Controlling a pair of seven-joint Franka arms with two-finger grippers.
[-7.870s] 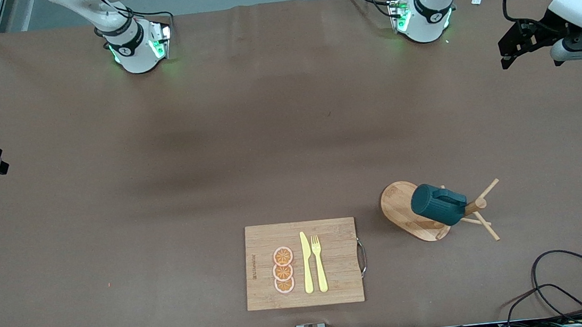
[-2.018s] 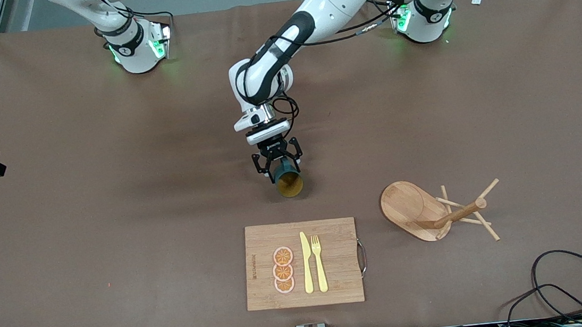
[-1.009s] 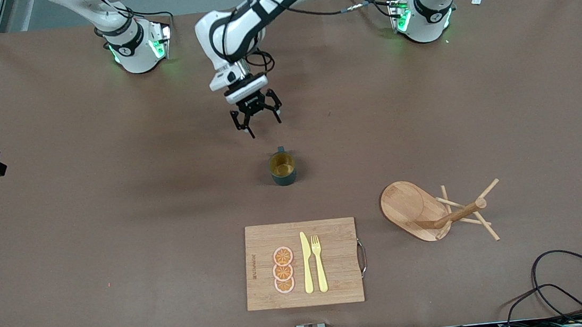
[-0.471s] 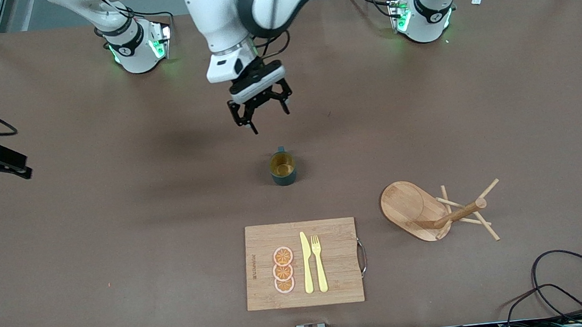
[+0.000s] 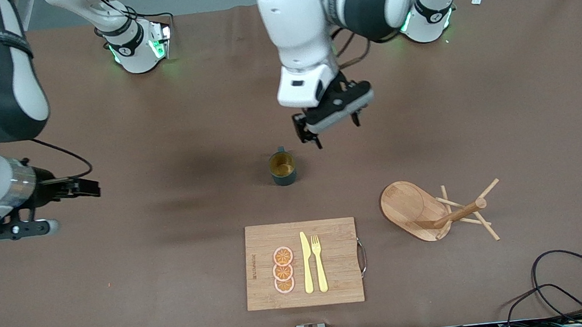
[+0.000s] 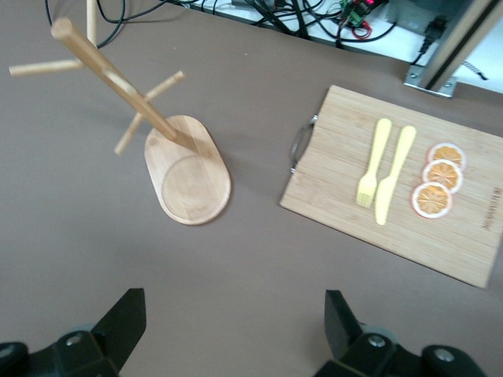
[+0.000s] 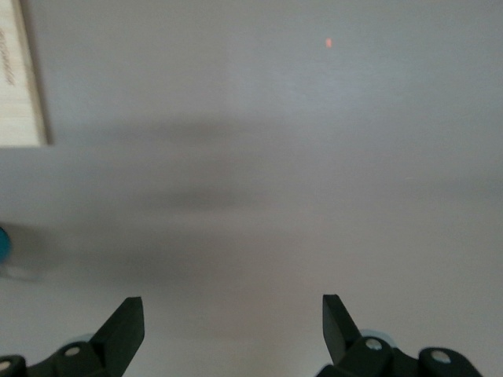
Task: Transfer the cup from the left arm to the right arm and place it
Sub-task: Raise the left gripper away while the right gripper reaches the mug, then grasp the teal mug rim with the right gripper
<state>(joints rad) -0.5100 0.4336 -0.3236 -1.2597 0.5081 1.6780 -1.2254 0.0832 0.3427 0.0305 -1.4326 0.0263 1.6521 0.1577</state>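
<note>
The dark teal cup stands upright on the brown table mid-table, its golden inside showing and its handle toward the robots' bases. No gripper touches it. My left gripper is open and empty, up in the air over bare table beside the cup, toward the left arm's end; its fingers show spread in the left wrist view. My right gripper is open and empty over bare table well toward the right arm's end from the cup; its fingers are spread.
A wooden cutting board with orange slices, a yellow knife and a fork lies nearer the front camera than the cup. The wooden peg stand is toward the left arm's end. Cables lie at that near corner.
My left gripper set the cup upright on the table, let go, rose and swung toward the left arm's end. My right arm moved in from its end toward the middle.
</note>
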